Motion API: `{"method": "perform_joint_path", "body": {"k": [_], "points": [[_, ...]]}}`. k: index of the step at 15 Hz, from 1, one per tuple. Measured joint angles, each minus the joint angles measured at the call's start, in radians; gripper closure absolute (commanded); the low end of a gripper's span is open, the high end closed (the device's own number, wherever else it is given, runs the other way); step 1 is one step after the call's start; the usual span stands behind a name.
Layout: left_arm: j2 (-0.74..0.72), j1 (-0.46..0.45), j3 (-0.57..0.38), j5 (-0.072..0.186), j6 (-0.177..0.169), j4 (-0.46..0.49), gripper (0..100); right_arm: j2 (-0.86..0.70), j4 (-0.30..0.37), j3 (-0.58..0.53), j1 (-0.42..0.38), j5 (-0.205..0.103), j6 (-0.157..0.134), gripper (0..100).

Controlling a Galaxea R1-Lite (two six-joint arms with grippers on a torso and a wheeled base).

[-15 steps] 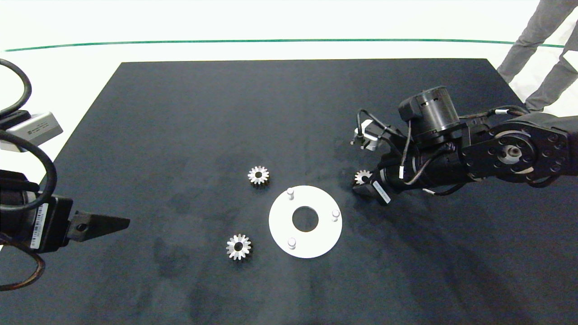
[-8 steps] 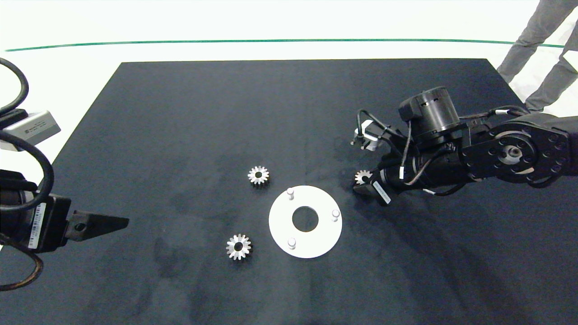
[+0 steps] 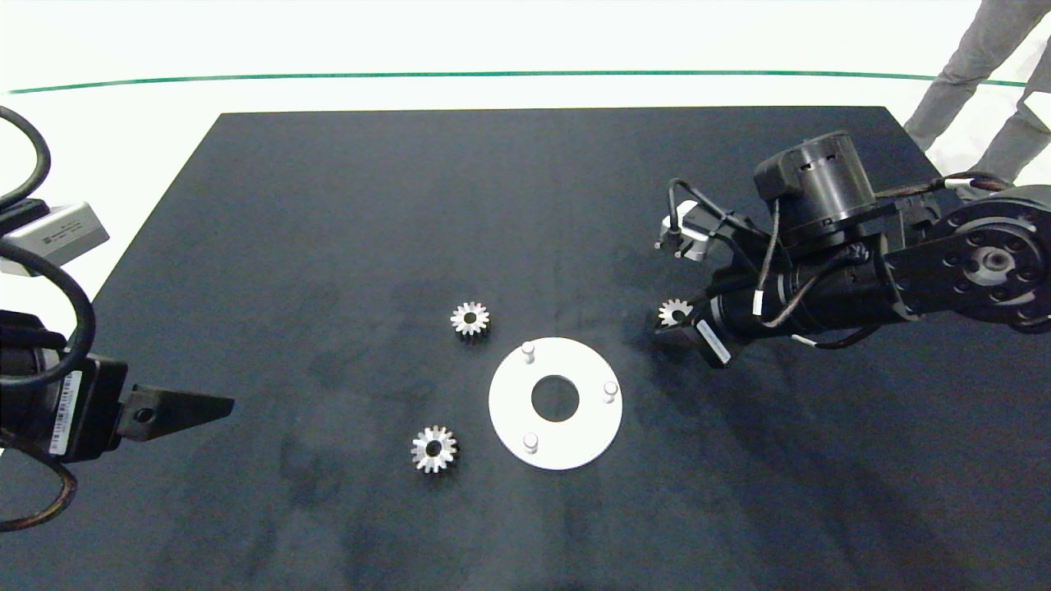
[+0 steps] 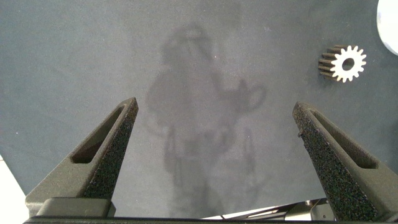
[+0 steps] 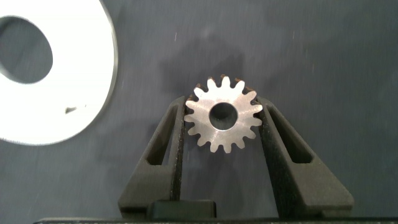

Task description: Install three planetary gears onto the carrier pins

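Right of the white disc (image 3: 555, 403), right gripper (image 3: 672, 322) clamps one planetary gear (image 3: 675, 311); left gripper (image 4: 217, 134) wide apart, idle.

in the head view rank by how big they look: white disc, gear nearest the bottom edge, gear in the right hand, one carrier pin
1. White disc, by far the largest.
2. Bottom gear.
3. Gear in the right hand, looking smaller but partly hidden by the fingers, so its rank against the bottom gear is unsure.
4. Carrier pin, the smallest.
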Motion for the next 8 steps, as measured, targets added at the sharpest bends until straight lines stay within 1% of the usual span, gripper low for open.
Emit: {"method": "perform_joint_path", "body": {"k": [6,8], "points": [[-0.002,-0.001,-0.001,0.0,0.0,0.0,0,-0.054,0.029,-0.023,0.045,-0.001,0.0,81],[-0.002,-0.001,-0.001,0.0,0.0,0.0,0,-0.066,0.079,-0.033,0.068,-0.001,0.0,81]]}}
